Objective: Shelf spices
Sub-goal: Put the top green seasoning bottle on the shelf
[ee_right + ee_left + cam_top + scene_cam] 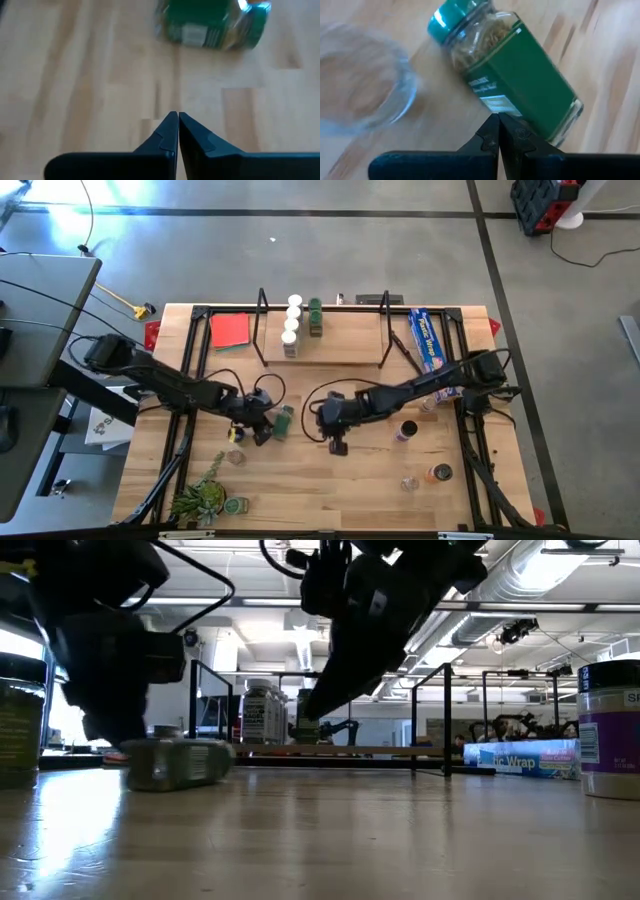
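Observation:
A green-labelled spice jar (520, 75) with a green lid (445, 20) lies on its side on the table (284, 420). My left gripper (498, 125) is shut, with its tips at the jar's label side (262, 430). My right gripper (177, 125) is shut and empty, on the jar's right (338, 444); the jar shows farther off in its view (215, 25). The shelf (325, 352) stands at the far middle. On it are a row of white-topped jars (292, 320) and green-topped jars (315, 315). My left gripper's shut fingertips (492, 131) stand against the label side (512, 107) of the lying jar, near its bottom end. I cannot tell whether they touch it. The jar lies flat on the table.
A clear jar (365, 85) stands close beside the green one. More jars stand at the near right (407, 430) (440, 472) and the near left (236, 457). A plant (205, 495) is at the near left, a blue box (428, 340) at the far right, and a red square (231, 330) at the far left.

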